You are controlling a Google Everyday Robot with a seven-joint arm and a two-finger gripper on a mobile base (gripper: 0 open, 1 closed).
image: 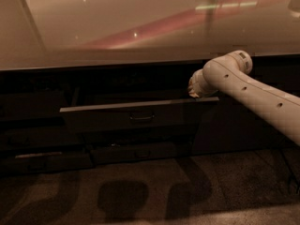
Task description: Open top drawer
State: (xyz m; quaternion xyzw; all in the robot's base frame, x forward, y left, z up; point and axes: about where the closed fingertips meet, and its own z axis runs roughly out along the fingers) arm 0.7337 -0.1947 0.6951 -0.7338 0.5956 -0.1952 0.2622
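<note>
In the camera view, the wide dark grey flat-fronted top drawer sits below the glossy beige countertop. Its front stands proud of the dark cabinet, so I judge it already partly open. My gripper, on my white arm, is at the drawer's upper right corner, right of its small dark central pull handle. I cannot tell whether it is open or closed. What remains, I reckon, is drawing the drawer further out.
</note>
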